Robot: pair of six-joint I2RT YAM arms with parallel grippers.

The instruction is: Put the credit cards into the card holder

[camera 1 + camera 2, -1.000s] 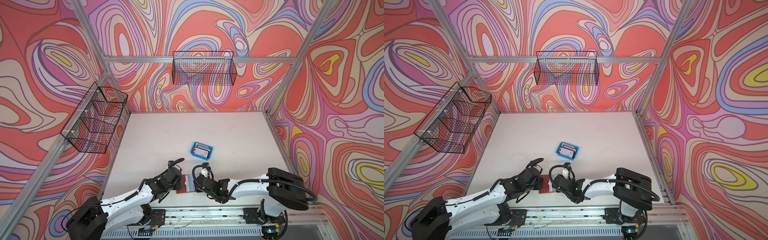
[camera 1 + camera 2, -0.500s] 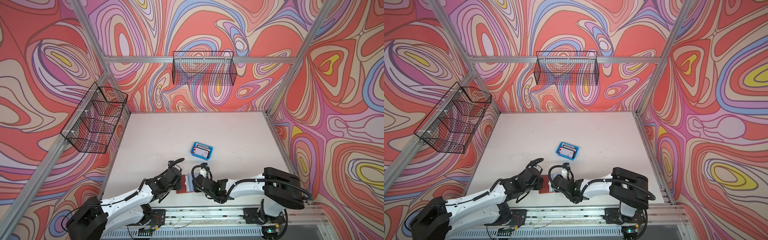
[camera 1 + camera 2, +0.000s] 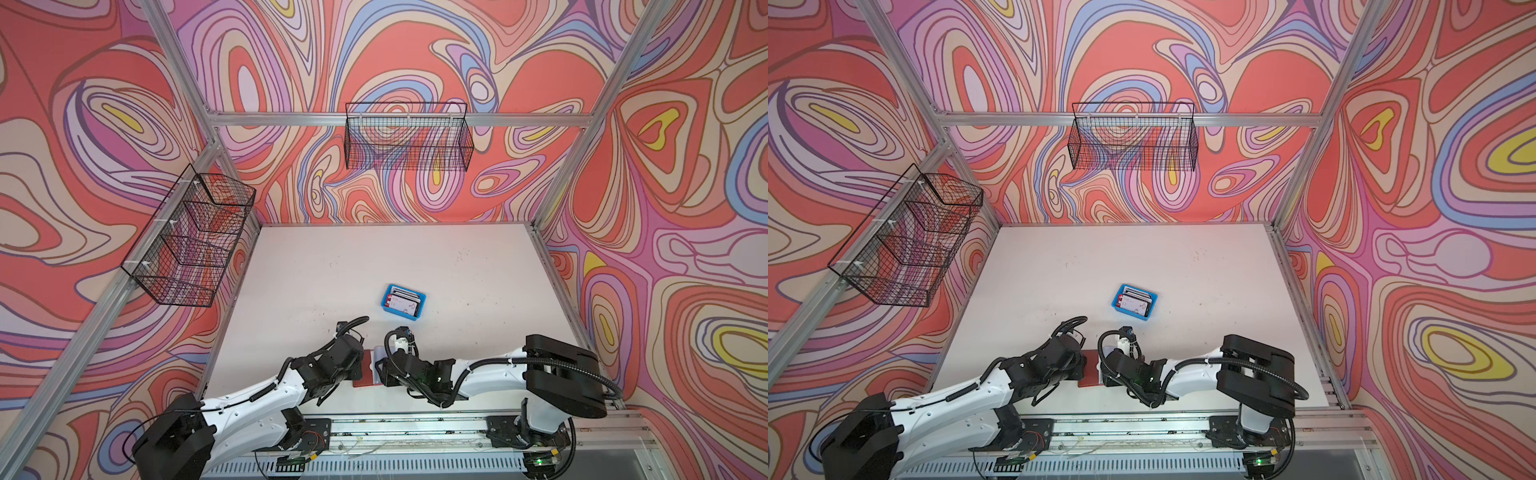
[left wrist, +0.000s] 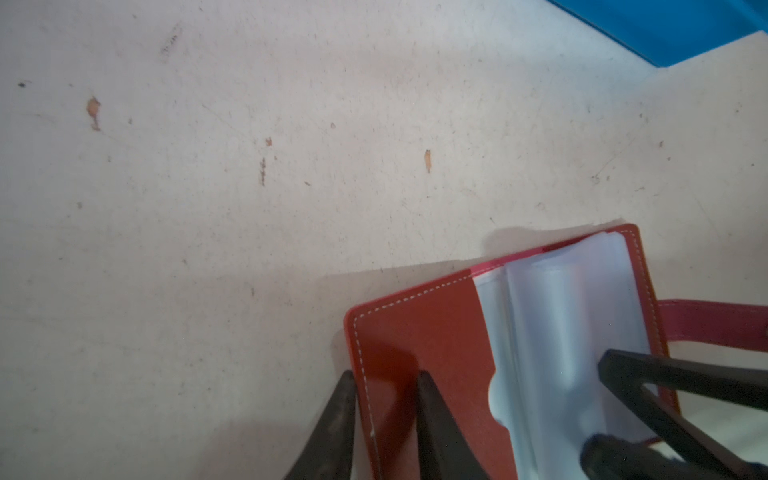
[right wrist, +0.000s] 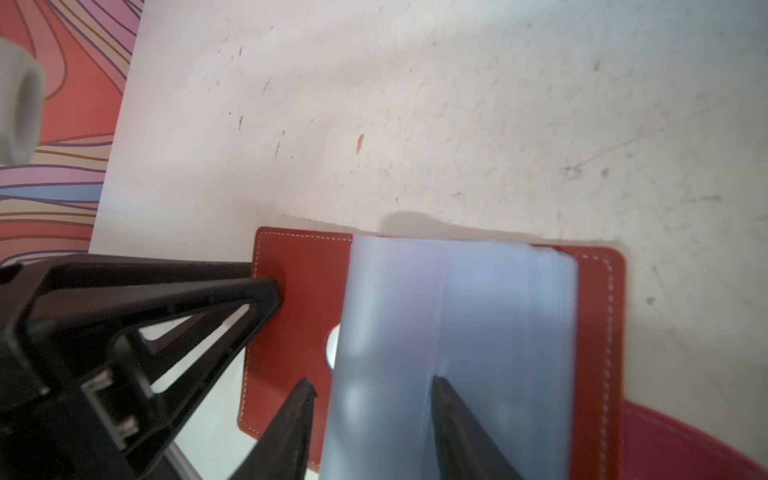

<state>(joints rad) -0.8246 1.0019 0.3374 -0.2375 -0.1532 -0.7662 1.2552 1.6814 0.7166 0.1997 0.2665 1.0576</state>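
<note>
The red card holder [image 3: 368, 370] [image 3: 1090, 374] lies open near the table's front edge, between my two grippers. My left gripper [image 4: 384, 386] is shut on the edge of its left cover [image 4: 436, 332]. My right gripper [image 5: 372, 384] stands open over the clear sleeve pages [image 5: 386, 311]; one bulged page lies between its fingers, and one fingertip [image 5: 438, 386] sits in the crease. The credit cards [image 3: 402, 300] [image 3: 1134, 301] lie stacked in a blue tray [image 3: 399, 312] farther back, apart from both grippers. The holder's strap [image 4: 706, 320] sticks out on the right-arm side.
A black wire basket [image 3: 407, 141] hangs on the back wall and a tiered one [image 3: 191, 245] on the left wall. An aluminium rail [image 3: 415, 424] runs along the table's front. A corner of the blue tray [image 4: 673, 29] shows in the left wrist view.
My right gripper's jaws have widened around the sleeve pages, and the right arm has shifted slightly to the left. The left arm has not moved.
</note>
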